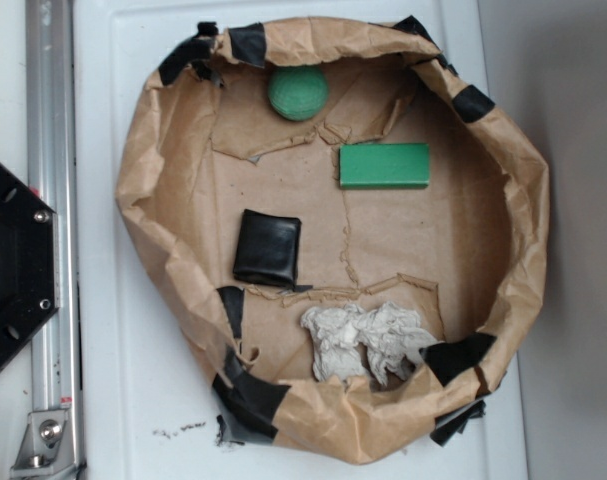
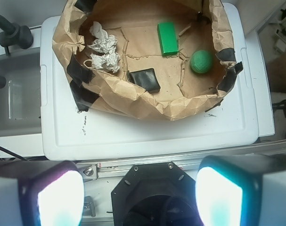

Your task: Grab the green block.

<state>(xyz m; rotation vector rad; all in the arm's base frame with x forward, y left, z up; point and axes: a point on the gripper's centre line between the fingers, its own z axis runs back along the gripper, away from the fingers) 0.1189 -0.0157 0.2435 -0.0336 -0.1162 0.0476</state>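
Fingers [image 2: 53, 197]: wrist view, two pale pads spread wide apart, empty, cropped by the bottom edge. Green block [image 2: 167, 38]: flat, smooth, sharp-edged, inside paper nest [image 2: 147, 106], left of green ball [image 2: 201, 61]. No writing legible.

Exterior view: green block [image 1: 384, 166] below-right of ball [image 1: 298, 93]; fingers unseen.

Robot lab bench: aluminium rail [image 1: 51, 230]; taped paper bin [image 1: 143, 180]

I see the green block [image 1: 384, 165] [image 2: 167, 38]: flat, rectangular, bright green, smooth faces, sharp edges. It's lying flat on the brown paper [image 1: 403, 235] floor, untouched, long side horizontal in the exterior view, nothing resting on it.
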